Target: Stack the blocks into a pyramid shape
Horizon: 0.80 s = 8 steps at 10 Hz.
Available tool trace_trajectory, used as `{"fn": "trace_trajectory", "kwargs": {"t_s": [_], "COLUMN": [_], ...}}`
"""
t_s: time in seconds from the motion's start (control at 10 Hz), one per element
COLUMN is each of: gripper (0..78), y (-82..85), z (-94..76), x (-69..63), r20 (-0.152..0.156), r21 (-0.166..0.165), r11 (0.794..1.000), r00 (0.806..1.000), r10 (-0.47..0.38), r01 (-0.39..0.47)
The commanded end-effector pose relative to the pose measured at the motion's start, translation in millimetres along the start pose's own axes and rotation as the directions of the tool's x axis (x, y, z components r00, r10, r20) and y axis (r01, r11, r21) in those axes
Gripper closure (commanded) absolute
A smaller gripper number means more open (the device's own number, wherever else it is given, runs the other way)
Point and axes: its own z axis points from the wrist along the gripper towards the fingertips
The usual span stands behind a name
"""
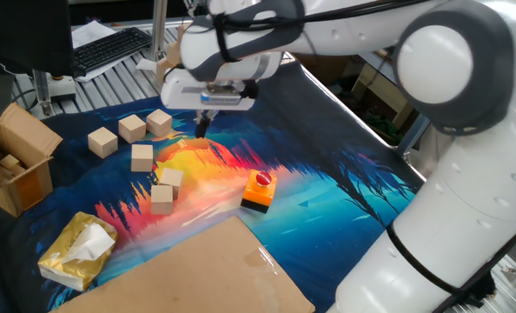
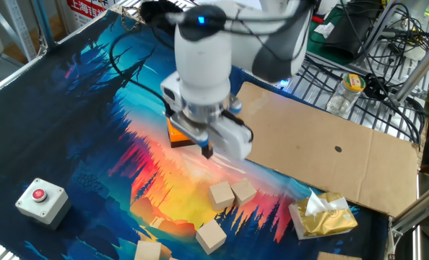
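Note:
Several pale wooden blocks lie apart on the colourful mat, none stacked. Three form a row at the back left [image 1: 102, 141] [image 1: 132, 129] [image 1: 160, 122]; one block [image 1: 142, 157] sits in front of them, and two more [image 1: 169, 181] [image 1: 162, 199] lie close together nearer the front. In the other fixed view some of the blocks [image 2: 221, 195] [image 2: 244, 191] [image 2: 211, 235] show at the bottom. My gripper [image 1: 201, 126] [image 2: 206, 150] hangs above the mat just right of the back row, fingers together, holding nothing.
An orange-and-black block with a red button [image 1: 259, 191] stands mid-mat. A brown cardboard box [image 1: 15, 165] stands at the left, a yellow tissue pack [image 1: 77, 250] at the front left beside a flat cardboard sheet [image 1: 188, 269]. A grey button box [image 2: 41, 198] sits on the mat.

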Motion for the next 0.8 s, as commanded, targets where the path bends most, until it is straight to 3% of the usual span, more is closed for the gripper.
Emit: {"fn": "trace_trajectory", "kwargs": {"t_s": [0.1,0.3,0.8], "gripper": [77.6,77.6,77.6], "y": [29.9,41.3,44.6], "z": [34.1,53.2,80.0], "x": [-8.4,-10.0,-13.5], "r20": [0.017,0.022,0.023], "r21": [-0.001,0.000,0.010], "r11": [0.999,0.998,0.994], "r00": [0.999,0.998,0.994], "r10": [0.048,0.066,0.108], "r01": [-0.048,-0.066,-0.108]}}
